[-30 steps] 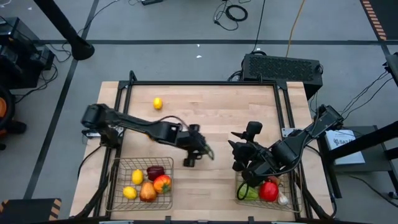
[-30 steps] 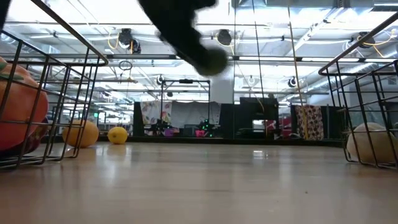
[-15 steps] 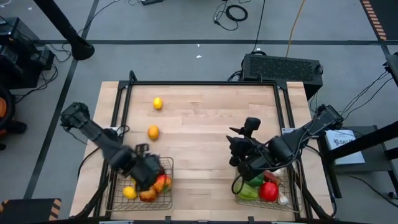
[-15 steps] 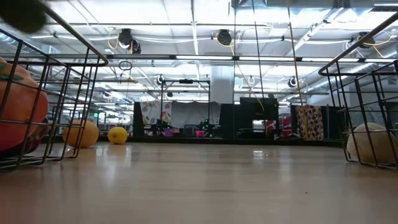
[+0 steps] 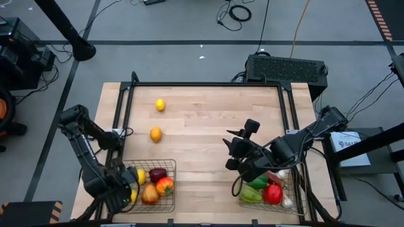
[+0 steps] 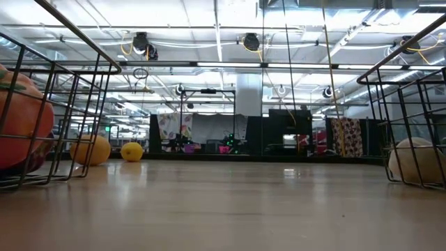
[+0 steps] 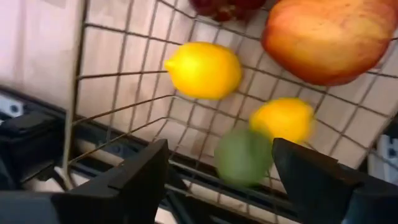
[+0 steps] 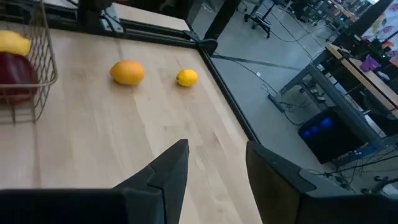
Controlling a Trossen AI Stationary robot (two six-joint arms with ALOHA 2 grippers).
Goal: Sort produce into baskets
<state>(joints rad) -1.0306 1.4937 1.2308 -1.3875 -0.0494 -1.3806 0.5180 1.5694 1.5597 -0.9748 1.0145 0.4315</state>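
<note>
You see a light wooden worktop [image 5: 208, 126] on a grey floor [image 5: 189, 25] strewn with cables [image 5: 237, 11]; beyond it, a hall with bright ceiling lights [image 6: 216, 42] and dark partitions [image 6: 279, 132].

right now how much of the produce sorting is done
Mostly done. The left basket and right basket both hold produce. In hand: the left tool is open above the left basket, a green piece dropping between its fingers. The right tool holds nothing. Left: the orange and lemon on the table.
</note>
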